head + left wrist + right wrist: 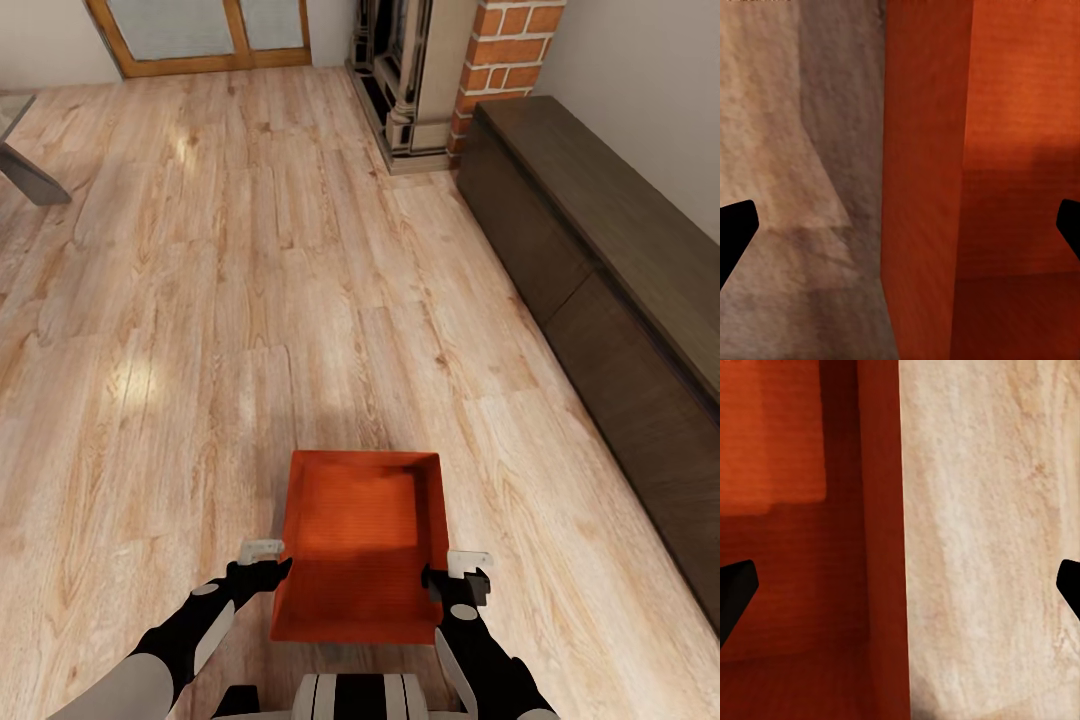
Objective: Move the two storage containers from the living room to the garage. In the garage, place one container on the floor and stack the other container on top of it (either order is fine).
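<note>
One orange-red storage container [360, 545] lies low in front of me over the light wood-plank living room floor [250, 300]; whether it rests on the planks I cannot tell. My left gripper [265, 565] is at its left wall and my right gripper [465, 575] at its right wall. In the left wrist view the left gripper [900, 232] is open, with its dark fingertips [735, 229] far apart on either side of the container wall [922, 187]. The right gripper [900, 592] straddles the other container wall [877, 510] the same way, open.
A long dark low cabinet [620, 300] runs along the right side. The brick fireplace [440, 80] stands at the far right, and wooden-framed doors [200, 40] are at the far end. A grey furniture leg [30, 170] shows at the far left.
</note>
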### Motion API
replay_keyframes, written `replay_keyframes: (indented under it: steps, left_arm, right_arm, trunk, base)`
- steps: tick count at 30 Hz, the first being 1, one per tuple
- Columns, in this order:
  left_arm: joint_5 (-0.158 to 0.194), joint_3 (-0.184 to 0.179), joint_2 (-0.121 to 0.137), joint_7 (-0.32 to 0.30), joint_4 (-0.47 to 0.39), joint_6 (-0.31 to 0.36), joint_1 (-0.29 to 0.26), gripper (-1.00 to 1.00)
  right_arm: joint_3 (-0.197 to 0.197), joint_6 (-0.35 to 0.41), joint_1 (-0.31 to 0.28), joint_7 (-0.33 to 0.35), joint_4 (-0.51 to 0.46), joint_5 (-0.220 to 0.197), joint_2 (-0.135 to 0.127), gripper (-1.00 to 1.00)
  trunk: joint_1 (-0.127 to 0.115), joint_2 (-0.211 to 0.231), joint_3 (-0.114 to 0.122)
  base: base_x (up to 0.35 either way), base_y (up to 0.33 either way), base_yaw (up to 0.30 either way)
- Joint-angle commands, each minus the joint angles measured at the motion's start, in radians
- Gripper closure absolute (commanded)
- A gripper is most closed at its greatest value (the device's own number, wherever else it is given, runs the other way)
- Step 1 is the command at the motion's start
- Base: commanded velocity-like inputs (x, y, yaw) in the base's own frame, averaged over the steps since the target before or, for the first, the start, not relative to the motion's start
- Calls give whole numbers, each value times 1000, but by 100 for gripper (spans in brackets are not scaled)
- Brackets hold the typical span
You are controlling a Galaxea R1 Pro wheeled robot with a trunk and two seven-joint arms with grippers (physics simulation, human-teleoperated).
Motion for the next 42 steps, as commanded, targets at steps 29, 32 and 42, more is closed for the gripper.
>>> replay_keyframes:
  steps: [29, 32, 42]
  left_arm:
    - [8, -7, 1, -2, 1, 5, 0, -100]
    - [8, -7, 1, -2, 0, 4, 0, -100]
    - [8, -7, 2, -2, -2, 4, 0, -100]
  right_arm:
    - [4, 9, 0, -6, -2, 4, 0, -100]
    - [3, 10, 0, -5, -2, 4, -1, -100]
    - [-4, 22, -2, 55, -2, 1, -50, -100]
  trunk:
    - [54, -98, -44]
    - [54, -98, -44]
    - [54, -98, -44]
  base:
    - [0, 0, 0]
    - [0, 0, 0]
    - [0, 0, 0]
